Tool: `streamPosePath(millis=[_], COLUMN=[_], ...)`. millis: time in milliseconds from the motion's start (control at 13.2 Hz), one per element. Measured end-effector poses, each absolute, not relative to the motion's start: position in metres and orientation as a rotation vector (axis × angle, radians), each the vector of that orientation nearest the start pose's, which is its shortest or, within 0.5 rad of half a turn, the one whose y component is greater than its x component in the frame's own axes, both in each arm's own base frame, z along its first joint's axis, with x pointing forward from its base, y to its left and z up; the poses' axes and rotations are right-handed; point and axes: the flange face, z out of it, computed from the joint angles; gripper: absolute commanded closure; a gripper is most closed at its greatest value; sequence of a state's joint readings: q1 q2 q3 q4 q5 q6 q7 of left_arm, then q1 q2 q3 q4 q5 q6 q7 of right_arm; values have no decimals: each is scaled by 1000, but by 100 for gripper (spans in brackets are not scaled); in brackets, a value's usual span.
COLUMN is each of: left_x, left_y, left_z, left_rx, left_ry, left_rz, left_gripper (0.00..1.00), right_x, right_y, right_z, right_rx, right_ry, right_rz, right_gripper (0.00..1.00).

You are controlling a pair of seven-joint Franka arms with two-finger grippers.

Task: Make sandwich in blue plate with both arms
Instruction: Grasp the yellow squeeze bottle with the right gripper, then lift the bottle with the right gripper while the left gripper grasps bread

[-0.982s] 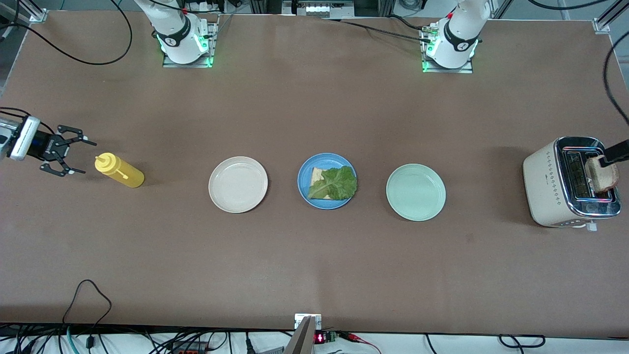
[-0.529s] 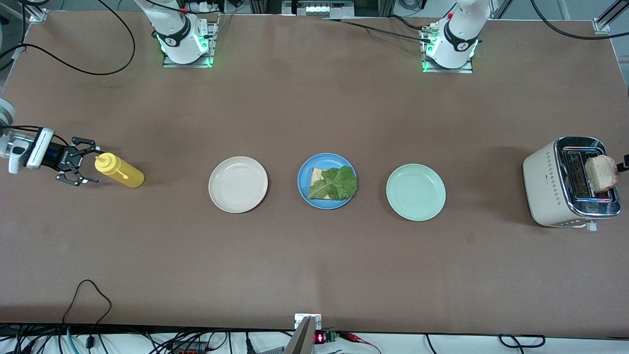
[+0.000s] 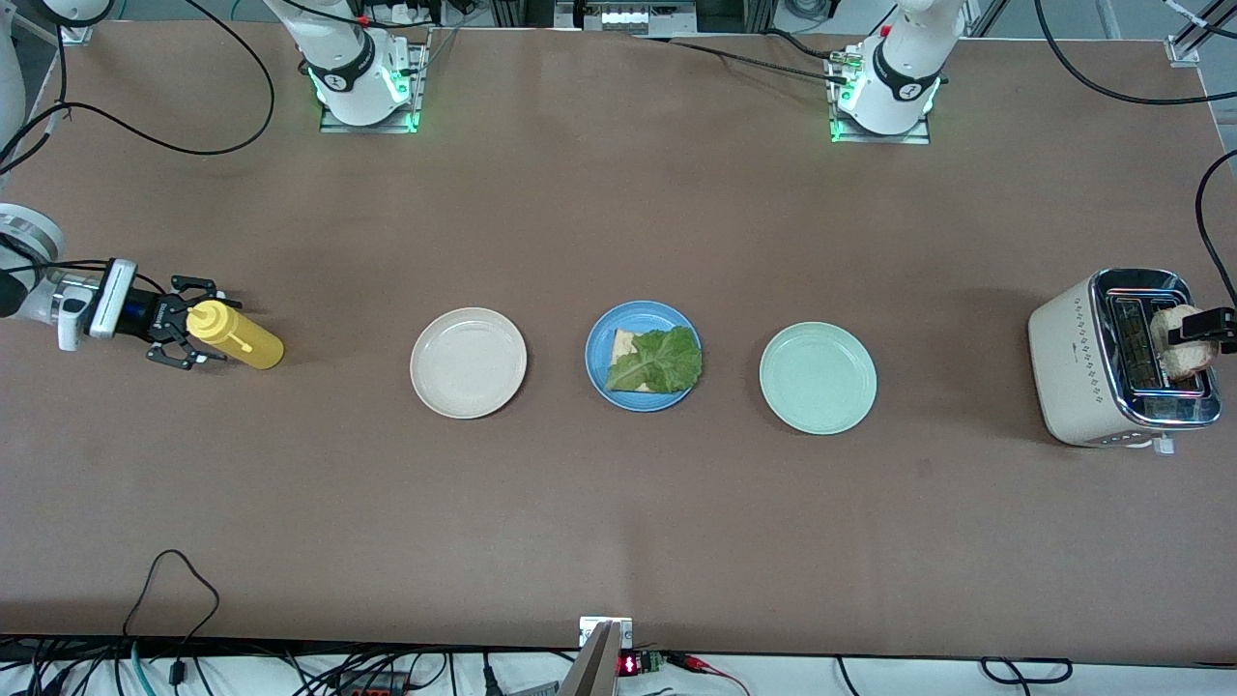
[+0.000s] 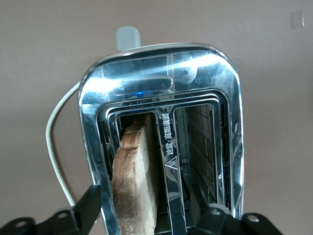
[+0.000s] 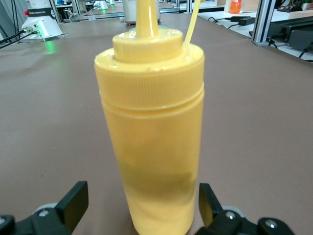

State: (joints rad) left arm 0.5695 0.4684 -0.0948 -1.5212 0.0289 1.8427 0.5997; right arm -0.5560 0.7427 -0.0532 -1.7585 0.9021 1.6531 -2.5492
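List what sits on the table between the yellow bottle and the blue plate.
Only the cream plate sits between the yellow bottle and the blue plate, as the front view shows.

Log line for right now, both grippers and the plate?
left gripper: open around toast in toaster | right gripper: open around mustard bottle | blue plate: bread, lettuce

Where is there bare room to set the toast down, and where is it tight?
Free: the cream plate, the mint plate, and the tabletop between the plates and the front camera. Crowded: the blue plate, covered by bread and lettuce, and around the yellow bottle, flanked by the right gripper.
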Motion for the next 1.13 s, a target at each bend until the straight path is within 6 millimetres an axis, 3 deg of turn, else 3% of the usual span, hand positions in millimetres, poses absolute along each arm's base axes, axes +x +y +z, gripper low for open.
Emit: streamPosePath(millis=[227,302,453,604,680,982,1133], left_x=[588,588,587,587,587,588,590], left_y=[323,325,325,325,325,326,327], left_z=[374,371,365,362,362,369,402], left_rx=[-3225,-3228,-3234,-3239,-3239,-3232,-3214], left_ry=[189,186,185,186,187,259,276], left_rz=[205,211,226,243,244,222,175], left_gripper=[45,54,79,94,99,99,99], right_x=[522,524,527,530,532,543,561], right_y=[-256,-251,-242,-236,-233,-216,-196], right_z=[132,130,127,127,127,129,139], right_rx=[-1630,-1621,-1602,-1590,-1587,-1561,-1541], right_ry=[-1448,-1447,-1452,-1458,-1462,-1496,-1559], right_rz=[-950,-951,-945,-941,-938,-922,-908], right_gripper=[0,16,61,97,100,100,100])
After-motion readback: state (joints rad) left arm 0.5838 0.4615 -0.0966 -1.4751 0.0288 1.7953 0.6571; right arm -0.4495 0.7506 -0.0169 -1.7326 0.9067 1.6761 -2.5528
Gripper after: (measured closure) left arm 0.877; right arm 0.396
